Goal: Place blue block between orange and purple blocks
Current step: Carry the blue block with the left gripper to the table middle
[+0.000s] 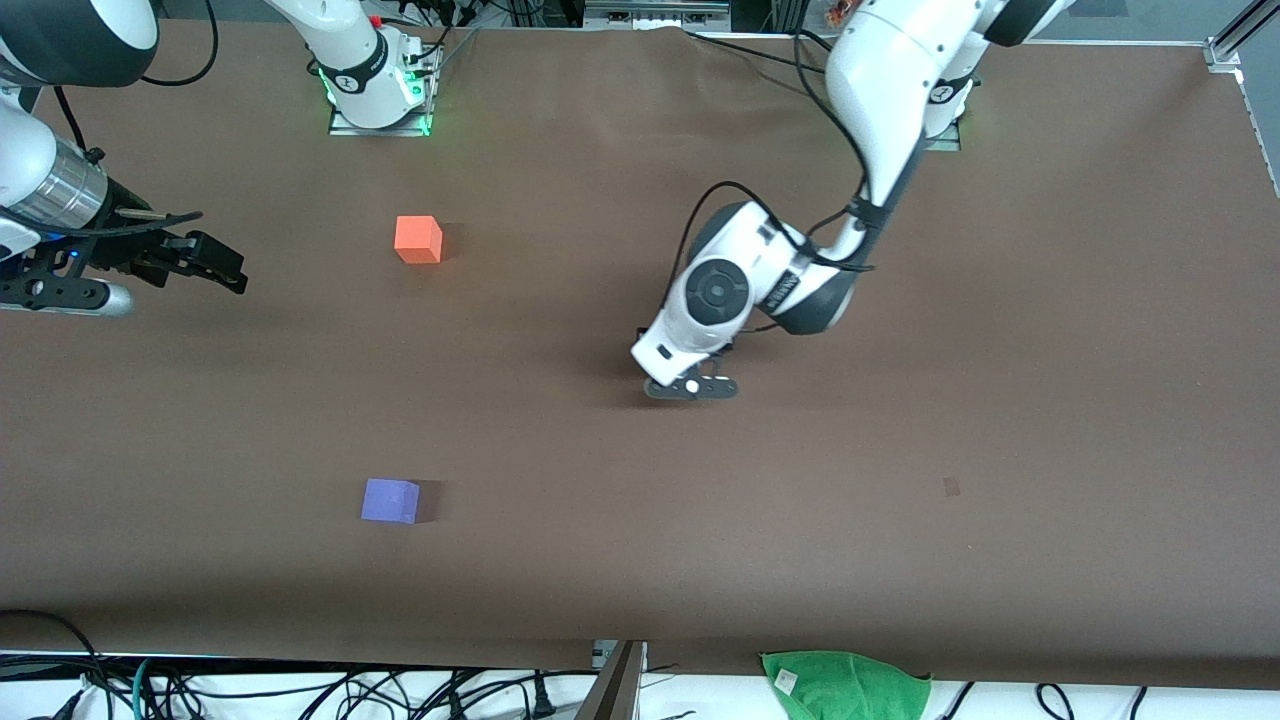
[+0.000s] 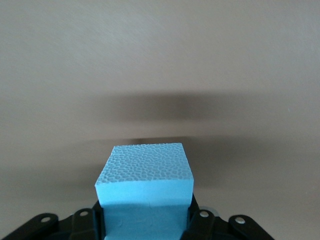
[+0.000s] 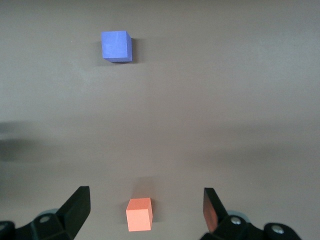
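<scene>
My left gripper (image 1: pixel 700 388) is low over the middle of the table, toward the left arm's end from both other cubes. It is shut on the sky-blue block (image 2: pixel 145 170), which fills the space between its fingers (image 2: pixel 200 220); the hand hides the block in the front view. The orange block (image 1: pixel 418 240) sits on the table toward the robots' bases. The purple block (image 1: pixel 390 500) sits nearer the front camera, almost in line with it. My right gripper (image 1: pixel 225 270) hangs open and empty at the right arm's end; its wrist view shows the orange block (image 3: pixel 139 214) and the purple block (image 3: pixel 116 46).
The brown table (image 1: pixel 900 450) has a small dark mark (image 1: pixel 951 486) toward the left arm's end. A green cloth (image 1: pixel 845 685) lies at the table's front edge. Cables run along the front edge and near the bases.
</scene>
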Robot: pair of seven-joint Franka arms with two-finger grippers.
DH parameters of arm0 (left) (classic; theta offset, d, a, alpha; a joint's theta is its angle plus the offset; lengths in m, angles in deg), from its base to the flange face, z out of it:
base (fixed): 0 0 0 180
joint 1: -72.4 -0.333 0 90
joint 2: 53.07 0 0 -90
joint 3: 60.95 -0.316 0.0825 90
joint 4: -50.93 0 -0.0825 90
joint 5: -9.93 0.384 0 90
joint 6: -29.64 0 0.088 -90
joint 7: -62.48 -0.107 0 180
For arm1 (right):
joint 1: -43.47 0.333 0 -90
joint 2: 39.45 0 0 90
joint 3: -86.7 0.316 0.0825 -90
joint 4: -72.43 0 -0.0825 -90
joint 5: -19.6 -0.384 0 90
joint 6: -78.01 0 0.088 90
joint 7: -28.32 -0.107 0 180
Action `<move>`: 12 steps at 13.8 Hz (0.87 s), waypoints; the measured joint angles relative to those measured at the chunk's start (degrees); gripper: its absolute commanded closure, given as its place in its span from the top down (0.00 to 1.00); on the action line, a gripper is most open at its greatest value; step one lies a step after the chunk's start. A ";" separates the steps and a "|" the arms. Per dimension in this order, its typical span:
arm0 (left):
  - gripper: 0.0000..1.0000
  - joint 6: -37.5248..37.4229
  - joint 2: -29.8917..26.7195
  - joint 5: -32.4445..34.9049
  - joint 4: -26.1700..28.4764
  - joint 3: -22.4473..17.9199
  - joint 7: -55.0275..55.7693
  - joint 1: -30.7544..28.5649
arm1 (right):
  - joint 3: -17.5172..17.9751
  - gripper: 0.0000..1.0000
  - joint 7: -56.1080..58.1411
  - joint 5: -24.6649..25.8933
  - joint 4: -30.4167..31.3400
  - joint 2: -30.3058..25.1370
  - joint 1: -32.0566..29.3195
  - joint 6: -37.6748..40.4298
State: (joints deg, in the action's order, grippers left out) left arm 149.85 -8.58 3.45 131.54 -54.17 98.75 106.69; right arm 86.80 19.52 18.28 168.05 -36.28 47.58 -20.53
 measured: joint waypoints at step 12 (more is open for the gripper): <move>1.00 -0.69 0.29 1.84 -2.59 -1.20 0.47 0.63 | 0.55 1.00 0.04 -1.24 -0.24 2.50 1.35 -1.92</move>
State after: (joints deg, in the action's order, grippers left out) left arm 149.15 -8.30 5.28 128.95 -55.37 99.22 107.32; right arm 87.34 19.55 17.04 167.81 -33.78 48.93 -22.45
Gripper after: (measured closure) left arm 0.000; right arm 0.000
